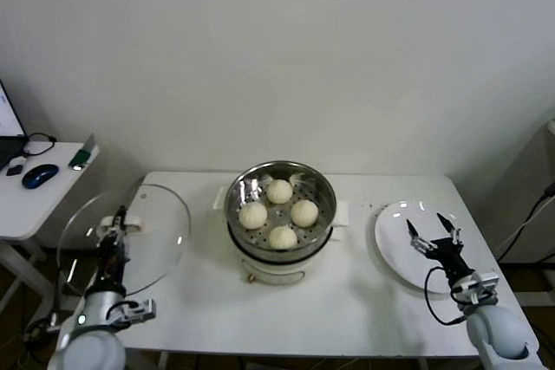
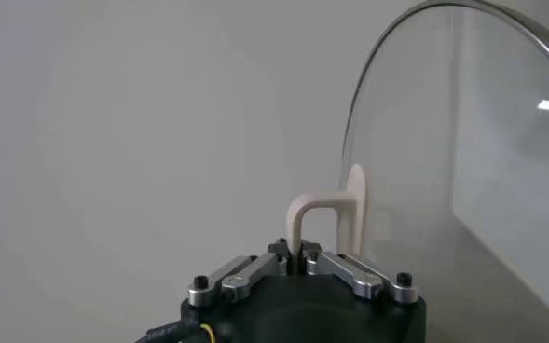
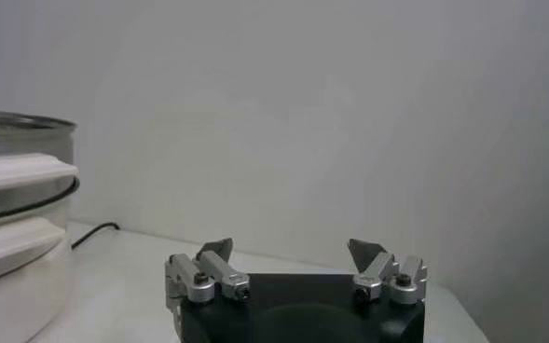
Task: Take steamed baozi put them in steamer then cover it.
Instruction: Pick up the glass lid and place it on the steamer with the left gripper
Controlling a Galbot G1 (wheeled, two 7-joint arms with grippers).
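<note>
Several cream-white baozi (image 1: 279,190) lie in the shiny steel steamer (image 1: 323,190) on its white pot base at the table's middle. My left gripper (image 1: 117,217) is shut on the pale handle (image 2: 322,211) of the round glass lid (image 1: 156,240) and holds the lid raised and tilted over the table's left edge, left of the steamer. The lid's glass fills the side of the left wrist view (image 2: 479,140). My right gripper (image 1: 434,229) is open and empty above the white plate (image 1: 395,253). The steamer's wall shows at the edge of the right wrist view (image 3: 18,177).
The white plate at the table's right bears nothing. A side table (image 1: 35,201) at the far left carries a mouse and small devices. A black cable runs behind the pot (image 3: 92,231). A white wall stands behind.
</note>
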